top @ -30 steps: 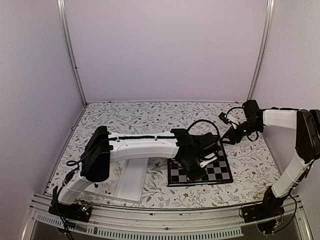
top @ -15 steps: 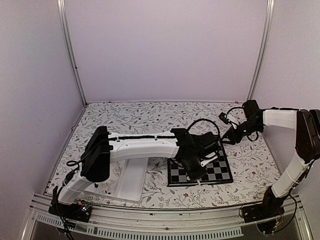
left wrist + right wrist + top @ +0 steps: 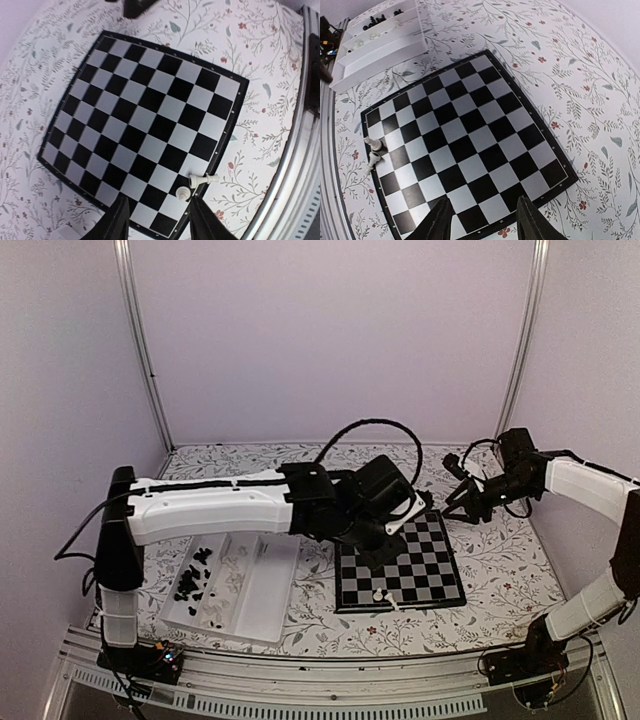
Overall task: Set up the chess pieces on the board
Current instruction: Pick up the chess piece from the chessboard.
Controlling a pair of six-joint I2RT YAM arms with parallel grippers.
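Observation:
The board lies at centre right; it fills the left wrist view and the right wrist view. Two cream-white chess pieces are at its near edge: one upright, one fallen across the border. My left gripper hovers open and empty above the board's near-left part. My right gripper hangs open and empty over the board's far right corner. The other pieces, black and white, lie in the tray.
A white compartment tray sits left of the board and shows in the right wrist view. The floral tablecloth covers the table. A metal rail runs along the near edge, close to the fallen piece.
My left arm has risen and swung back from the board's near edge, uncovering the tray. Two white pieces now show at that edge. My right gripper shifted slightly.

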